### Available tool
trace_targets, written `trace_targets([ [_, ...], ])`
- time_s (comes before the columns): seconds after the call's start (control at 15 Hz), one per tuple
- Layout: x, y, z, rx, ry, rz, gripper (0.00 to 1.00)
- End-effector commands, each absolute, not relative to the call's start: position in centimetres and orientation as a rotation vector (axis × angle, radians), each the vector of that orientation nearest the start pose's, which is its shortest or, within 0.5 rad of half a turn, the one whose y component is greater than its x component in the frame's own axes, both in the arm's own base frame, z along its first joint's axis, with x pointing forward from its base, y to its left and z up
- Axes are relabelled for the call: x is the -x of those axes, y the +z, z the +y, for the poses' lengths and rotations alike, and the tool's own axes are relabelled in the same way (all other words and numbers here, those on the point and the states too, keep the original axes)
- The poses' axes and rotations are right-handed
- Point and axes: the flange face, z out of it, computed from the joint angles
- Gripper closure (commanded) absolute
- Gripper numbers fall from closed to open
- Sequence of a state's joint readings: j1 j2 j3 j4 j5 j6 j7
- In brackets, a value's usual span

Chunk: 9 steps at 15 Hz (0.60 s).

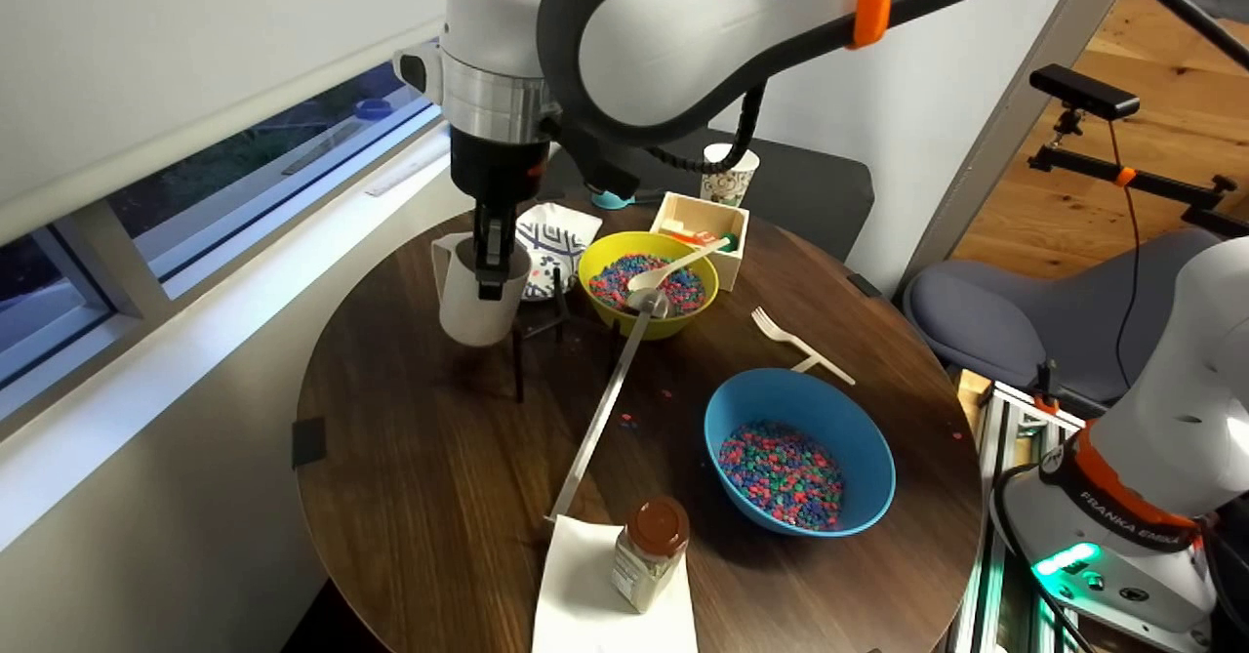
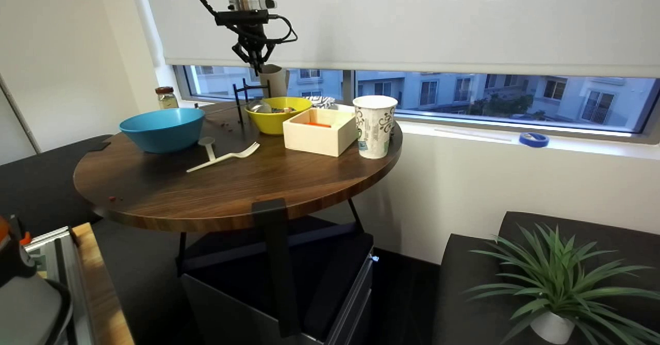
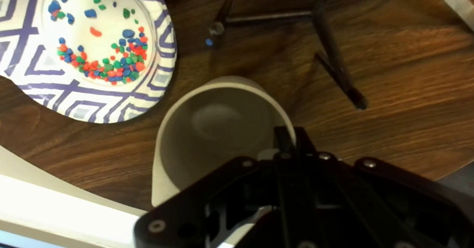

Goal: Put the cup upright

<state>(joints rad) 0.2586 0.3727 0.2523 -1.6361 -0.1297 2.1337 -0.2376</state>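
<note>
The arm (image 1: 683, 48) reads "FRAN", its base (image 1: 1122, 548) "FRANKA EMIKA".

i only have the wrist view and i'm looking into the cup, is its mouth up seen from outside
Observer: Yes, in both exterior views the cup has its mouth up; I can't rule out a slight lean.
Operator: what's past the black rack, on the side away from the cup
Observer: A yellow bowl, close beside it in an exterior view.
Operator: and that pale strip in my top right corner
Observer: Most likely a metal ladle; from outside, its head end rests in the yellow bowl.
</note>
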Motion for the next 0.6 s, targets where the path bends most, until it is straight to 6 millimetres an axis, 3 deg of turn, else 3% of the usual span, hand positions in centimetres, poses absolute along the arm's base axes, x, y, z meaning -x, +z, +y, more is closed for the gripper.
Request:
trace_targets([
  [0.0,-60.1,41.0,30.2,2.921,-0.159,-1.27,0.99],
  [0.4,-60.3,39.7,29.6,2.925,-0.11,-1.305,0.99],
  [0.47,-60.2,39.7,29.6,2.922,-0.103,-1.301,0.76],
  [0.53,-60.2,39.7,29.6,2.919,-0.104,-1.305,0.68],
])
